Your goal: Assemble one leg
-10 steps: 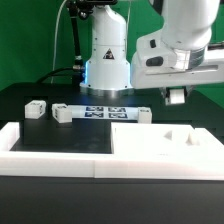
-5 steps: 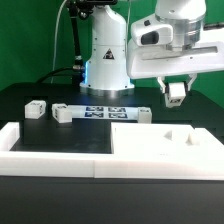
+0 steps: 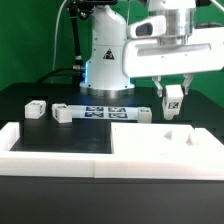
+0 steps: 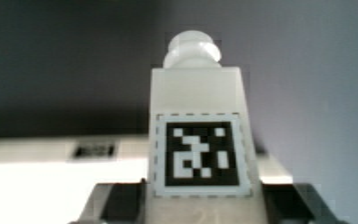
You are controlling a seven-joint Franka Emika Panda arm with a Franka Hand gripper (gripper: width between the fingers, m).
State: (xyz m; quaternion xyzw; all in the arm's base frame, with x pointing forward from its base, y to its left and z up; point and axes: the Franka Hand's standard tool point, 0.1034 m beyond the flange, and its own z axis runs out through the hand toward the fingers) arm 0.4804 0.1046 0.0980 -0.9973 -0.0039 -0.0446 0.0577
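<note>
Above the far edge of the white panel [image 3: 150,150], at the exterior view's right: the leg [image 3: 173,105], upright, off the table [image 3: 60,135], clamped between the narrow-set jaws of the gripper [image 3: 173,96]. Tag [image 4: 199,152] facing the wrist camera, round peg [image 4: 194,45] at the far end. Close together, at the exterior view's left, two small blocks [image 3: 35,108] beside the marker board [image 3: 100,112].

My black table [image 3: 60,132] carries two legs [image 3: 36,108] [image 3: 62,113] toward the exterior view's left edge, the marker board [image 3: 105,112] beside them, a white rail [image 3: 50,153] along the near edge and a panel [image 3: 150,142] in the near corner at that view's right.
</note>
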